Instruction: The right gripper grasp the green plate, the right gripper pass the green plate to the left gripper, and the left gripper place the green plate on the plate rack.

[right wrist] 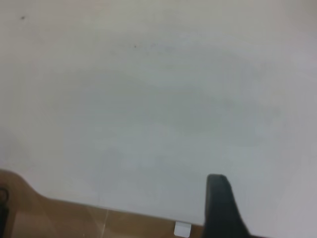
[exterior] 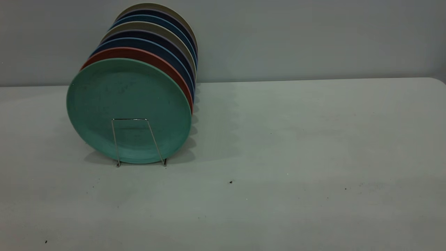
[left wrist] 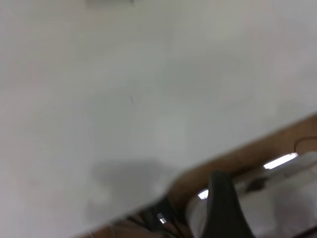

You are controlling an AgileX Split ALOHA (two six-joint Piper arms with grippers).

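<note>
Arms are out of the exterior view entirely, so nothing there places either gripper. Each wrist view shows only one dark finger, the left gripper's (left wrist: 225,208) and the right gripper's (right wrist: 223,208), cut off at the frame edge above the pale matte table (exterior: 296,139) near its brown edge; whether either pair is spread or closed cannot be told, and neither finger touches or holds anything. Neither wrist view shows a plate, so all lie beyond both grippers' sight. At the exterior view's left, the round teal-green matte plate (exterior: 129,101) stands on edge, tilted back, face toward the camera, foremost in the thin silver wire plate rack (exterior: 134,119). Behind it stand a salmon-red plate (exterior: 150,55), dark blue plates (exterior: 153,43) and beige plates (exterior: 156,26), mostly hidden.
</note>
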